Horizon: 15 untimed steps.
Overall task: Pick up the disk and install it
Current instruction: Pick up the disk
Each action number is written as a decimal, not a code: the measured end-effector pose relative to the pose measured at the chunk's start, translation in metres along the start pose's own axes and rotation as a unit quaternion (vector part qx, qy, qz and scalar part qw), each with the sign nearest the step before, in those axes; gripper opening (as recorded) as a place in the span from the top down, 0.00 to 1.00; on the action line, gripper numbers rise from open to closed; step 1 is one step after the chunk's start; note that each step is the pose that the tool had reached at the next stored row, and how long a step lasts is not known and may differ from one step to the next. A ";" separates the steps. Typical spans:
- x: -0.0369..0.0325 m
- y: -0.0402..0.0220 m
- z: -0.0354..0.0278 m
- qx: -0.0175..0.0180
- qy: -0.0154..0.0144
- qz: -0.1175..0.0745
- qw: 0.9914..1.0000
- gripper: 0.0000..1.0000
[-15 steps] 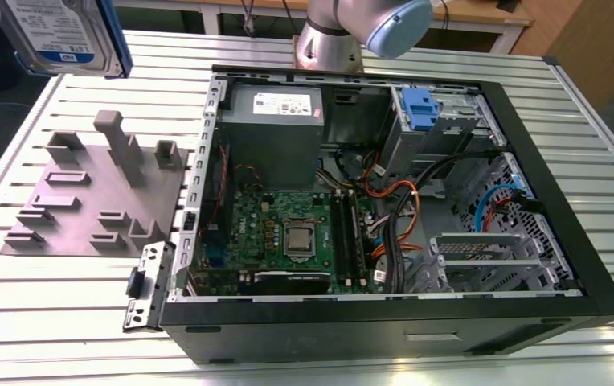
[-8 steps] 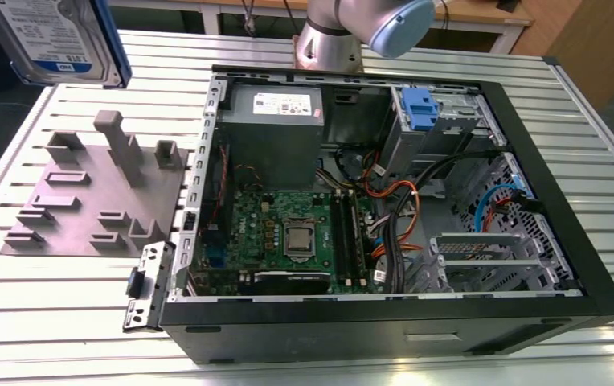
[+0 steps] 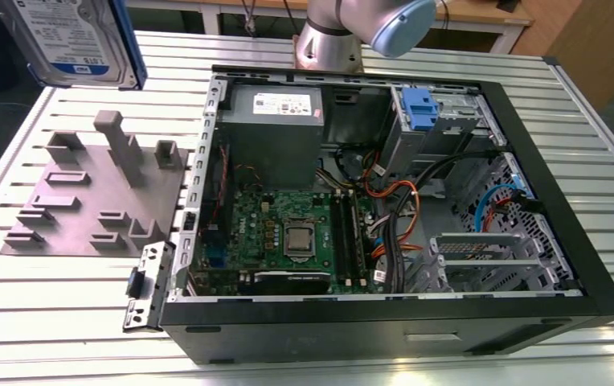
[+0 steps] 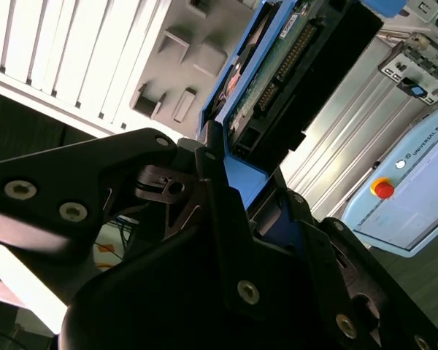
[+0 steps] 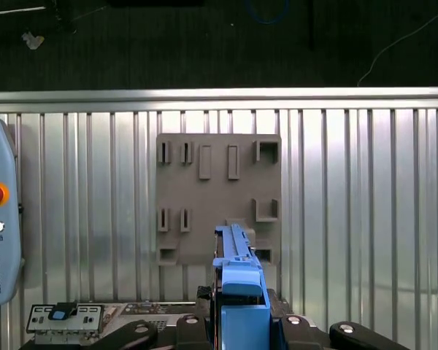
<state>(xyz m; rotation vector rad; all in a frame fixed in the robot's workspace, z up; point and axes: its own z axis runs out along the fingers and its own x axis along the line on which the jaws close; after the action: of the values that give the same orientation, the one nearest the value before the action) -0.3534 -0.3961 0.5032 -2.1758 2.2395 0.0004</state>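
The disk (image 3: 71,40), a silver hard drive with a white-and-blue label and a blue bracket, hangs upright in the air at the exterior view's upper left, above the grey fixture plate (image 3: 71,201). In the first wrist view the disk (image 5: 237,266) appears edge-on, rising from between the black fingers of my gripper (image 5: 239,321), which is shut on the blue bracket. The second wrist view has the disk (image 4: 277,73) with its green circuit board and connector showing, clamped in my gripper (image 4: 252,197). The fixture plate (image 5: 219,197) lies below the disk.
An open black computer case (image 3: 596,265) lies on the slatted metal table (image 3: 50,322), with motherboard, cables and a drive cage with a blue latch (image 3: 419,108) at its far side. The arm's base (image 3: 329,40) stands behind the case. A pendant (image 5: 0,219) lies beside the plate.
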 end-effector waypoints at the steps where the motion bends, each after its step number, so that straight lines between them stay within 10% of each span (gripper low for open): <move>1: 0.0001 -0.0021 0.0000 0.000 0.000 0.000 1.000 0.64; 15: 0.0000 -0.0086 0.0001 0.000 0.000 0.000 1.000 0.64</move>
<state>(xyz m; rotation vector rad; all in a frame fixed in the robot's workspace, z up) -0.3447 -0.3963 0.5032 -2.1759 2.2395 0.0004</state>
